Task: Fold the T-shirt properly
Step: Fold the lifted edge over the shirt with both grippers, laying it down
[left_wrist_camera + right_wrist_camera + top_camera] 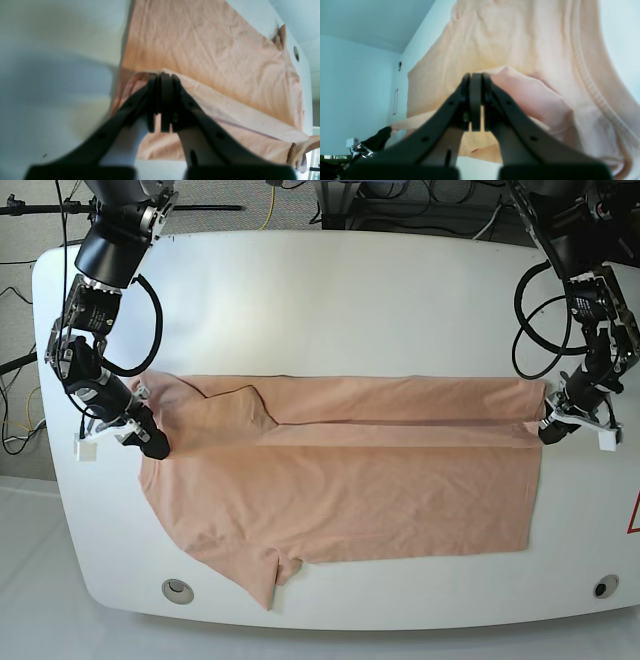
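- Left gripper (pixel 545 435), at 3 o'clock on the table (pixel 330 270), pinches the T-shirt (pixel 340 490) hem fold; jaws nearly closed.
- Right gripper (pixel 155 445), at 9 o'clock, clamps the shoulder fold.
- T-shirt is mid-table, its folded edge held up between the grippers.
- Advice: release both together, keeping the crease straight.

Peach T-shirt (pixel 380 480), white table (pixel 330 300), black end effectors
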Available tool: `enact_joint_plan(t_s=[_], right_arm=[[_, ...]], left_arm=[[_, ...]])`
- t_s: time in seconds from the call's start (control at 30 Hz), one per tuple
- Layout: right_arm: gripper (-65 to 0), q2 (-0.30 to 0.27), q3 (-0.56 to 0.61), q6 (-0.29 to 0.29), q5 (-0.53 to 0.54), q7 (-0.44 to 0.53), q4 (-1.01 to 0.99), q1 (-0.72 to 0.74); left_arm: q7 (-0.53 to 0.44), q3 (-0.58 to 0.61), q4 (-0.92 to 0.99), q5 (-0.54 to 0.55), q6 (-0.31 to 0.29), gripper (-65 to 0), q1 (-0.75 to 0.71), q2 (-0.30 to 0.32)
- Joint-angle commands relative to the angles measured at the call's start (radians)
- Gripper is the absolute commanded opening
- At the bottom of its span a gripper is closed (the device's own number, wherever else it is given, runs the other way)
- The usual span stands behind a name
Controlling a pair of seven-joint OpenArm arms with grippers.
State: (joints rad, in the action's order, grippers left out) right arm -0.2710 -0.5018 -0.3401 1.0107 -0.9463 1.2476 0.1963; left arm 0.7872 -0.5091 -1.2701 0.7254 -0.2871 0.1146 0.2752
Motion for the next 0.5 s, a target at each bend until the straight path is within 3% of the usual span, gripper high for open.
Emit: enact_joint_plan(t_s=[0.0,0.23,0.37,0.47], right_arm=[[-59.1,-0.014,0.001,-0.005,0.008,0.018,0.005,0.032],[-36.7,-0.013,-0.003,-0.009,-0.003,0.017,-0.019,0.044],[-27.1,-0.015,-0.002,-0.01,-0.008,0.022,-0.033,0.051],[-24.6,-0.018,-0.002,-0.008,-0.01,0.022,-0.032,0.05]], left_arm=[[-0.023,0.001,-0.014,0.018,-0.002,-50.2,0.03,0.02],[-0.004,0.004,-0.002,0.018,-0.001,-31.8,0.047,0.026],[0.011,0.007,0.009,0.016,-0.001,-27.4,0.064,0.03],[0.015,0.009,0.012,0.013,-0.003,-27.8,0.07,0.033]])
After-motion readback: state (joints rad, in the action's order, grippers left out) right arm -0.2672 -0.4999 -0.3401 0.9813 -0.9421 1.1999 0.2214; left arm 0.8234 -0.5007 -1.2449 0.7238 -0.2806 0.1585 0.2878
